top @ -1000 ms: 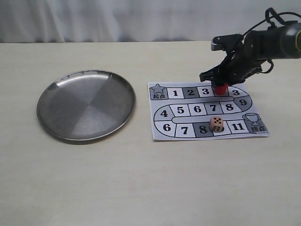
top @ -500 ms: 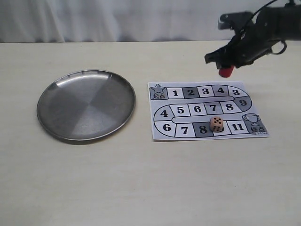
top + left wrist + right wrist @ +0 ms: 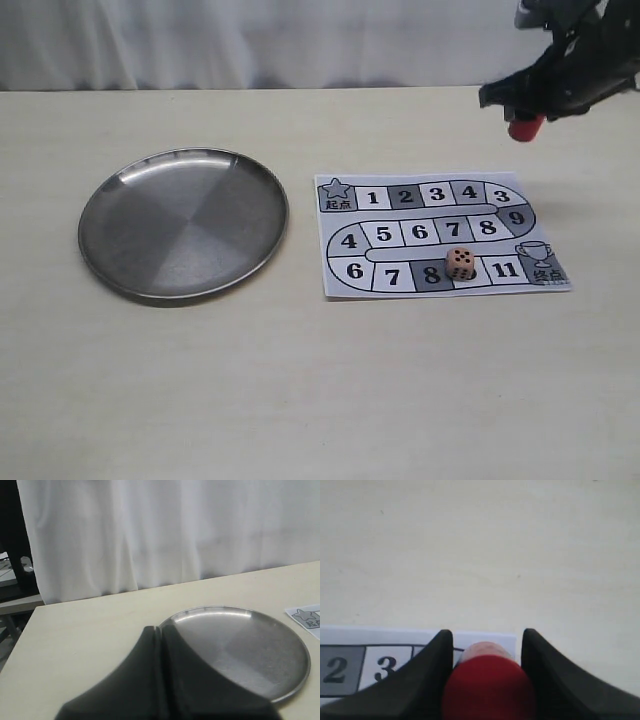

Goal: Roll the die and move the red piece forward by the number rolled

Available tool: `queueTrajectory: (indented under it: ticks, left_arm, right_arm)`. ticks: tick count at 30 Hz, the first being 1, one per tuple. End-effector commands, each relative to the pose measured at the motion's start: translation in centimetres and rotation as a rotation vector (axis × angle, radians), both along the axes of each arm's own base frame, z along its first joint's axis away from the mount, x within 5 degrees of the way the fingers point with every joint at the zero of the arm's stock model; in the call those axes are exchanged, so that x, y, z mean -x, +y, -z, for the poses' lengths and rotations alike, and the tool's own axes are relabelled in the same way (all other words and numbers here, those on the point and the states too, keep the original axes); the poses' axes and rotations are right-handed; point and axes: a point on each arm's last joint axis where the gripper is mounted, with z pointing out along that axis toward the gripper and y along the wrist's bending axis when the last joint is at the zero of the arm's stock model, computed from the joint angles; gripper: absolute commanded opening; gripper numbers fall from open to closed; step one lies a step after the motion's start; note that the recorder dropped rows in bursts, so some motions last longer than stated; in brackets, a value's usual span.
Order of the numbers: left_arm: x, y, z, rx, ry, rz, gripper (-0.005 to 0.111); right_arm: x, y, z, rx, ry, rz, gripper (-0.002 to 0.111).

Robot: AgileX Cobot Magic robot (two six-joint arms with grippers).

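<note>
The red piece (image 3: 524,129) hangs in the air above and beyond the far right corner of the game board (image 3: 440,236), held in my right gripper (image 3: 528,122), which is shut on it. In the right wrist view the red piece (image 3: 488,685) fills the gap between the two black fingers (image 3: 432,670). The die (image 3: 460,263), a tan cube with dark pips, rests on the board between squares 8 and 11. My left gripper (image 3: 161,630) is shut on nothing, hovering beside the steel plate (image 3: 260,655); it does not show in the exterior view.
A round steel plate (image 3: 183,222) lies on the left of the table, holding nothing. The paper board has numbered squares, a star at its start and a trophy at its end. A white curtain hangs behind the table's far edge.
My right gripper lifted the red piece off the board near square 4 and carried it up and to the right. The die and plate stayed put.
</note>
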Motion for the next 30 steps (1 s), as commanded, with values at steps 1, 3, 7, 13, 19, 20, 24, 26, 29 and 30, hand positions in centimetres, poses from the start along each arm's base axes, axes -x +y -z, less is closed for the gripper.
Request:
queueTrajectory:
  ticks: [1, 3, 7, 13, 19, 20, 24, 26, 29, 30]
  left_arm:
    - [0.0, -0.1, 0.0, 0.003, -0.01, 0.01, 0.0]
    - [0.0, -0.1, 0.0, 0.003, -0.01, 0.01, 0.0]
    - [0.0, -0.1, 0.0, 0.003, -0.01, 0.01, 0.0]
    - [0.0, -0.1, 0.0, 0.003, -0.01, 0.01, 0.0]
    - [0.0, -0.1, 0.0, 0.003, -0.01, 0.01, 0.0]
    - [0.0, -0.1, 0.0, 0.003, -0.01, 0.01, 0.0]
    - [0.0, -0.1, 0.0, 0.003, -0.01, 0.01, 0.0]
    - [0.0, -0.1, 0.0, 0.003, -0.01, 0.01, 0.0]
    - [0.0, -0.1, 0.0, 0.003, -0.01, 0.01, 0.0]
    - [0.0, -0.1, 0.0, 0.003, -0.01, 0.01, 0.0]
  right_arm:
    - [-0.4, -0.9, 5.1, -0.006, 0.086, 0.022, 0.004]
    - [-0.6, -0.8, 7.8, -0.015, 0.139, 0.027, 0.004]
    - [-0.7, -0.6, 11.0, -0.017, 0.197, 0.023, 0.004]
    - [-0.6, -0.6, 11.0, -0.016, 0.2, 0.023, 0.017]
    - [-0.6, -0.6, 8.8, -0.02, 0.218, 0.032, 0.065]
    - [-0.6, -0.5, 5.6, -0.034, 0.135, 0.037, 0.064]
    - [1.4, -0.5, -5.8, -0.037, -0.163, 0.031, 0.023]
    - [3.0, -0.6, -9.2, -0.038, -0.274, 0.029, 0.004]
    - [6.9, -0.5, -12.6, -0.038, -0.48, 0.018, 0.004]
    - [8.2, -0.4, -13.0, -0.039, -0.533, 0.015, 0.004]
